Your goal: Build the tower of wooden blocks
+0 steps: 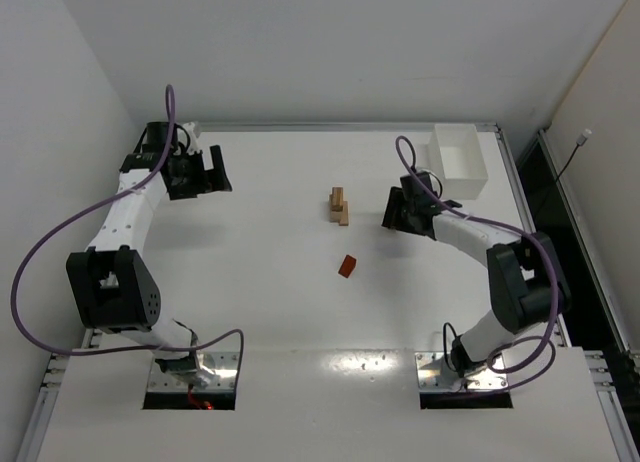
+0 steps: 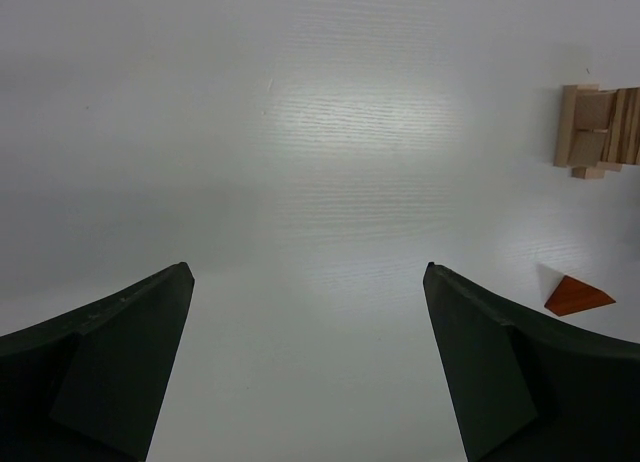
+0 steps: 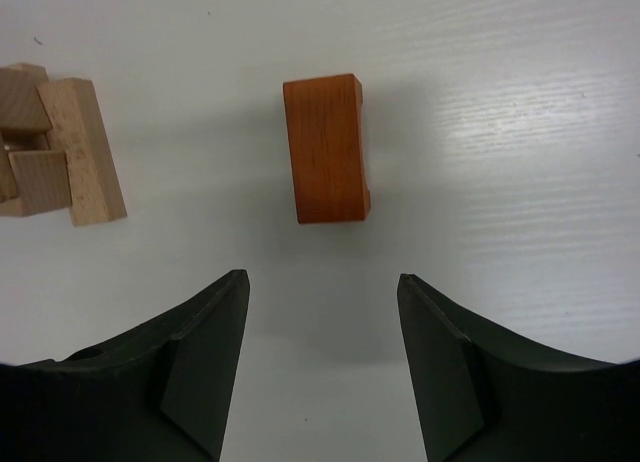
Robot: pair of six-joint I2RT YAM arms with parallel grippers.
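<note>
The right wrist view crops the tower (left edge).

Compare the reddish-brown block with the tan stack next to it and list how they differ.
Colour: the reddish-brown block is dark orange-red, while the tan stack is pale wood.
Make-up: the reddish-brown block is one loose piece, while the tan stack is several pieces put together.
Place: on the white table, the reddish-brown block lies nearer the near edge than the tan stack.
Both are wooden, rest on that table and do not touch each other.

A white tray sits at the white table's far right corner, seemingly against its rim.
</note>
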